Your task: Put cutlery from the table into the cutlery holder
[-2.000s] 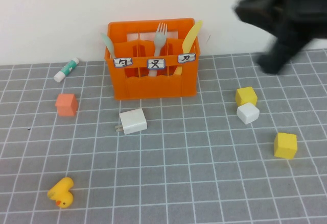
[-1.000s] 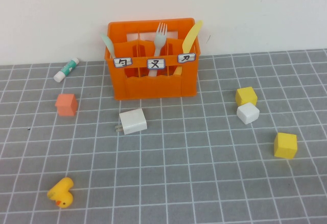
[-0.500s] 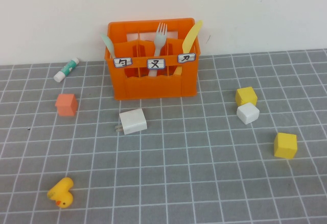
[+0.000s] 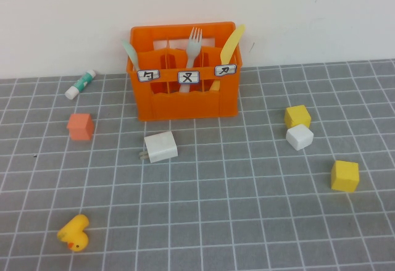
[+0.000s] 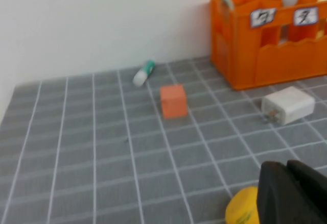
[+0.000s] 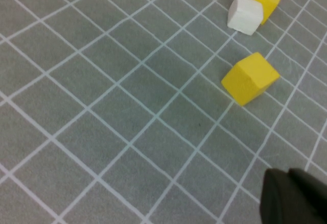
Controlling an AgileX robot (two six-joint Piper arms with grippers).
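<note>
My right arm has pulled out of the overhead view. Fork (image 4: 194,44), spoon (image 4: 130,54) and knife (image 4: 231,44) are standing in the cutlery holder (image 4: 185,101). My left hand (image 5: 294,193) and right hand (image 6: 296,197) are hovering over the tabletop (image 4: 247,191); both are closed.

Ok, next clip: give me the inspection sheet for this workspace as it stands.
Surface: grey table with white grid lines, flat.
Job's things: orange cutlery holder by the wall; spoon in its left compartment, fork in the middle, knife in the right, all standing.
Clutter: tube, orange cube, white charger, yellow duck, two yellow cubes, white cube.
Grippers: left gripper raised near the duck; right gripper raised over the table near a yellow cube; neither appears in the high view.
Cables: nothing seen.
Surroundings: plain white wall.
</note>
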